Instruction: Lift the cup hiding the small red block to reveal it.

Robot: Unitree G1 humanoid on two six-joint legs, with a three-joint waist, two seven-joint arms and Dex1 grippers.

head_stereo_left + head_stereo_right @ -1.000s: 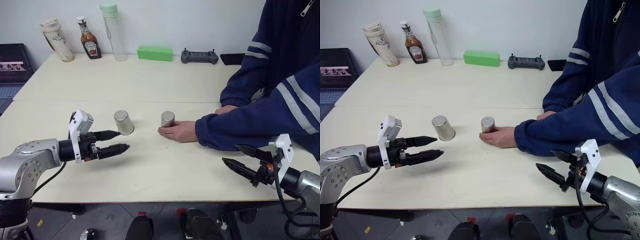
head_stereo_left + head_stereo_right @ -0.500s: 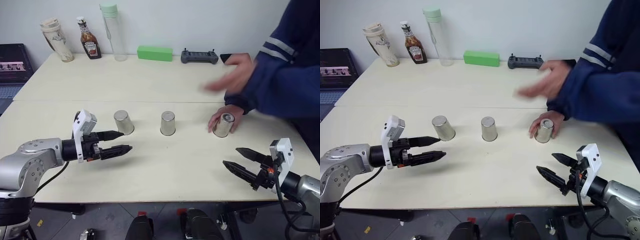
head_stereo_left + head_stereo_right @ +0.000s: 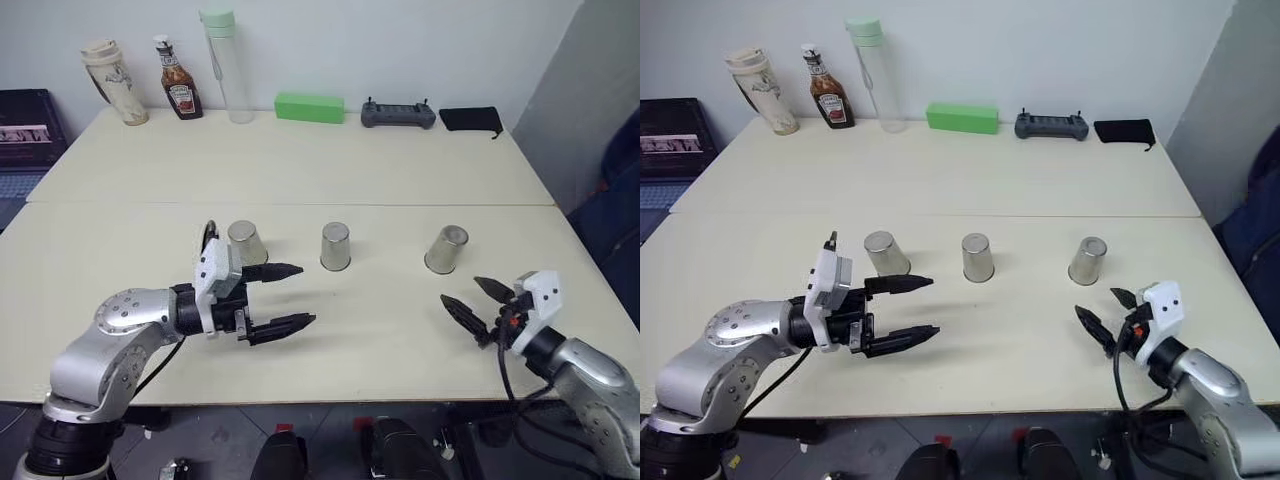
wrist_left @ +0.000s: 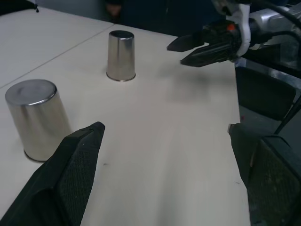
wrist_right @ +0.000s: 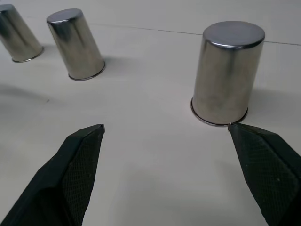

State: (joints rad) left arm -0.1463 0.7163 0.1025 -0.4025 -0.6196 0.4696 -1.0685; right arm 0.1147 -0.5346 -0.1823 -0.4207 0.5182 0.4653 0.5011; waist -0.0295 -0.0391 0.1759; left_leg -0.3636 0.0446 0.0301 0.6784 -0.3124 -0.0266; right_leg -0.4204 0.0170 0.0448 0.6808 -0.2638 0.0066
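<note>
Steel tumblers, 3, inverted in row on tabletop [image 3: 330,150]: left cup [image 3: 246,243], middle cup [image 3: 335,246], right cup [image 3: 445,249].

Head views: left gripper [image 3: 292,296] level, just in front of left cup, jaws wide, empty. Right gripper [image 3: 478,303] near right cup, jaws wide, empty. Small red block hidden; which cup covers it cannot tell.

Left wrist view: 2 cups ahead, well apart.

Right wrist view: right cup [image 5: 227,73] just ahead.

Step, judged: approach, no cup lifted. Next: pick cup, straddle, close, raise straight up.
</note>
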